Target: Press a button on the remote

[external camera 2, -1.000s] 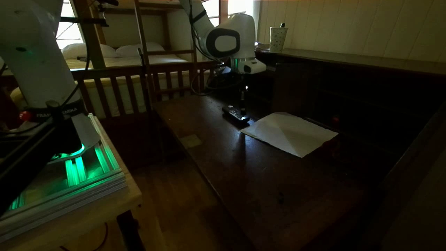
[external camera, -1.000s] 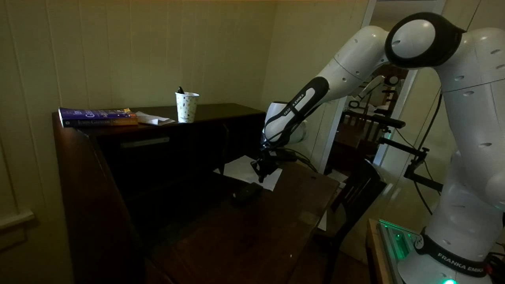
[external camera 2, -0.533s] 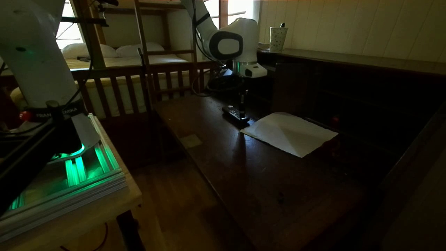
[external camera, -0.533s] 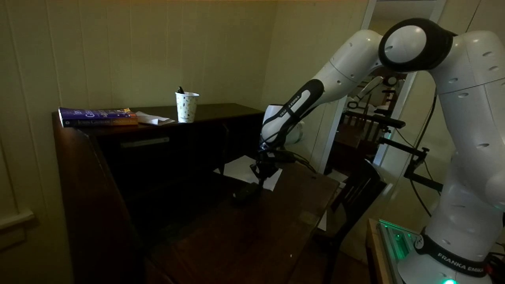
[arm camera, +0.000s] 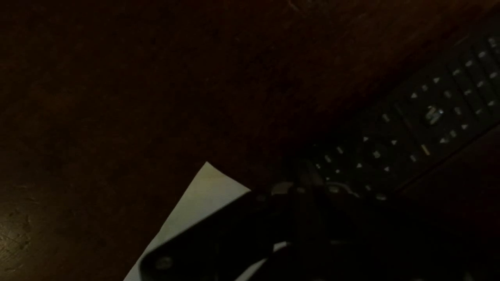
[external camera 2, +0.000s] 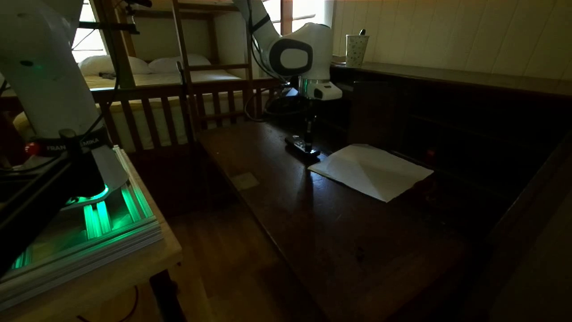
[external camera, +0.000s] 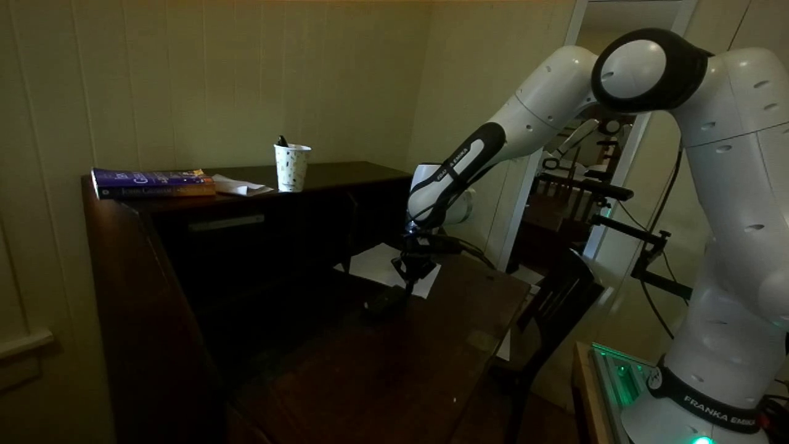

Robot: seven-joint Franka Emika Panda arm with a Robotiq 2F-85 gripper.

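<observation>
The remote [external camera: 383,303] is a black oblong block lying flat on the dark desk, and it also shows in an exterior view [external camera 2: 296,144]. In the wrist view the remote [arm camera: 406,132] runs to the upper right, its pale-marked buttons facing up. My gripper [external camera 2: 308,149] points straight down over the remote's end nearest the paper. Its fingertips [arm camera: 310,171] are together with nothing seen between them, and they hide part of that end. The tips [external camera: 409,287] look to be at the remote's top face; I cannot tell whether a button is pressed.
A white paper sheet [external camera 2: 375,170] lies on the desk [external camera 2: 330,232] beside the remote. The desk's dark shelf part [external camera: 246,259] rises behind. A patterned cup [external camera: 291,169], books [external camera: 151,184] and crumpled paper [external camera: 237,185] stand on top. A chair [external camera: 564,302] is at the desk's side.
My gripper has come down from just above the remote to its top face. In the last half second it has stayed almost still over the remote. The remote looks unmoved.
</observation>
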